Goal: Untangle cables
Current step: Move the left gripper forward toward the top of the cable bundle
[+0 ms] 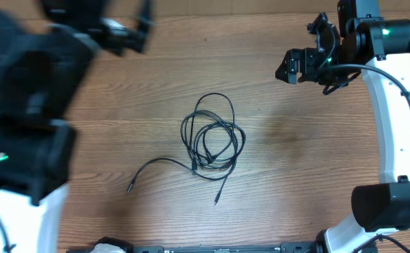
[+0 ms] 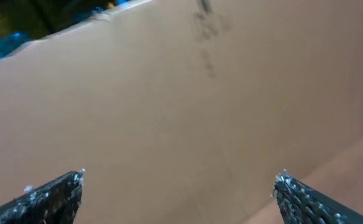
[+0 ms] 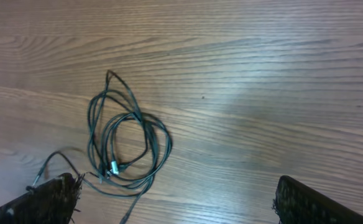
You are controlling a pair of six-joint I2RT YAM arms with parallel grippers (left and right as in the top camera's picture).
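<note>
Cables: the cables (image 1: 212,137) lie as one loose knot of overlapping loops at the middle of the table (image 1: 310,176), touching neither arm.
Tails: one free end (image 1: 129,190) trails off toward 8 o'clock, another (image 1: 217,202) toward 6 o'clock.
Left gripper: the left gripper (image 2: 180,186) has its jaws spread wide and empty, at about 10 o'clock from the knot. It faces a plain brown panel (image 2: 181,93), with no cord in its view.
Right gripper: the right gripper (image 3: 178,186) is also spread wide and empty, at about 2 o'clock, looking down on the knot.
Risk, pinch: closing on the crossed centre would likely catch several strands at once and drag the whole knot along.
Risk, pull: tugging a tail with the loops unheld would likely cinch them tighter.
Risk, aim: thin cord lying flat on wood may slip between the fingers.
Count, cables: the strands overlap too much to count. Two loose tails and one pale plug (image 3: 113,167) are visible.
Count, grippers: two, both empty.
</note>
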